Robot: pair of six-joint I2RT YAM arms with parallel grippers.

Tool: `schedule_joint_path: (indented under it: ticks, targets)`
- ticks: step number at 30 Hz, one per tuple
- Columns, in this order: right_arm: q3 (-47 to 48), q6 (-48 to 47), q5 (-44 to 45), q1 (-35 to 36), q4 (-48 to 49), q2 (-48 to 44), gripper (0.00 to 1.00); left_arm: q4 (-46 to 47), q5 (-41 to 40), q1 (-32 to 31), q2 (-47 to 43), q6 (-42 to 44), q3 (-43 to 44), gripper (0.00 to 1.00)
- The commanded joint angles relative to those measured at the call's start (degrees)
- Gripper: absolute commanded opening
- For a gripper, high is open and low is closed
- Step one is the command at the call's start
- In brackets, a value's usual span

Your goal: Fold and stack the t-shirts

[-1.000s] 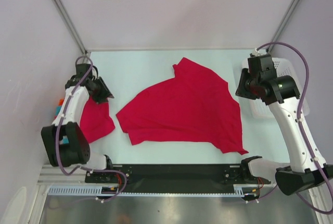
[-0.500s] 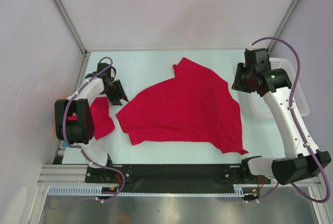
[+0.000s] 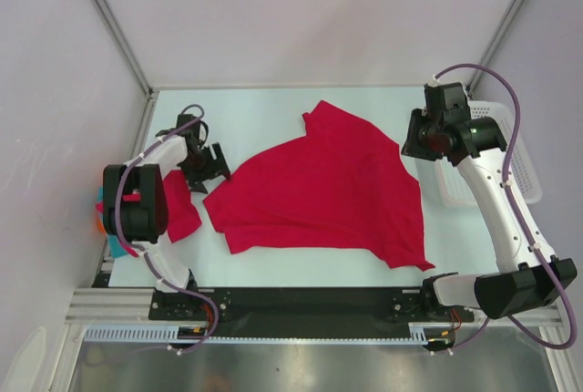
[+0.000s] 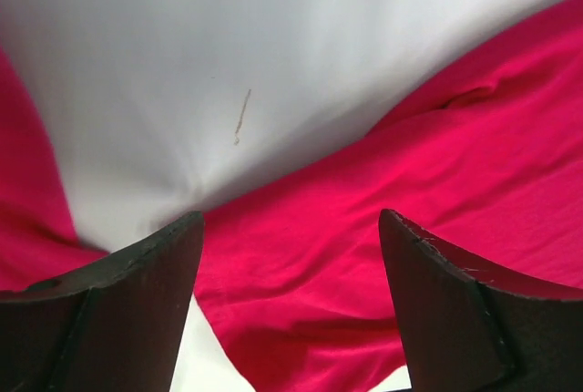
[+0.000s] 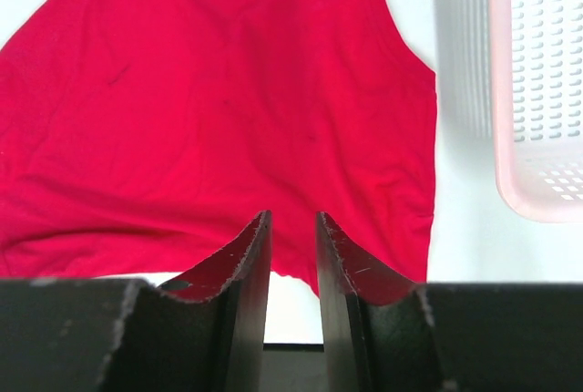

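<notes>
A large crimson t-shirt (image 3: 319, 187) lies spread out and wrinkled in the middle of the table. A smaller folded red shirt (image 3: 178, 210) lies at the left, partly under my left arm. My left gripper (image 3: 212, 167) is open and empty, just above the spread shirt's left edge; in the left wrist view its jaws (image 4: 291, 219) stand wide over the red cloth (image 4: 437, 191). My right gripper (image 3: 413, 149) hovers by the shirt's right edge. In the right wrist view (image 5: 293, 216) its jaws are almost shut, with nothing between them, above the shirt (image 5: 228, 91).
A white mesh basket (image 3: 521, 169) stands at the right edge, also in the right wrist view (image 5: 537, 91). Small orange and teal garments (image 3: 103, 223) lie at the far left edge. Bare table (image 3: 246, 118) lies beyond the shirts.
My left gripper has swung right, off the folded shirt, to the spread shirt's left edge. My right gripper has moved a little left, from the basket toward the shirt's right edge.
</notes>
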Motion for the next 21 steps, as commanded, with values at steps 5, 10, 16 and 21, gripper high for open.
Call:
schedule_joint_path:
  ticks: [5, 10, 16, 21]
  targets:
    - [3.5, -1.9, -0.7, -0.4, 0.8, -0.6, 0.31, 3.3, 5.8, -1.6, 2.9, 0.5, -0.7, 0.48]
    - [3.1, -2.4, -1.3, -1.4, 0.9, -1.5, 0.31, 4.1, 6.8, -1.6, 3.2, -0.4, -0.6, 0.0]
    - [2.5, -2.8, -3.1, -3.1, 3.9, -0.4, 0.31, -2.6, 0.8, -1.6, 9.3, 0.3, 16.1, 0.0]
    - [4.6, -2.7, -3.5, -3.5, 4.9, 3.4, 0.29, -14.6, -2.9, -1.4, 23.5, 0.3, 46.5, 0.0]
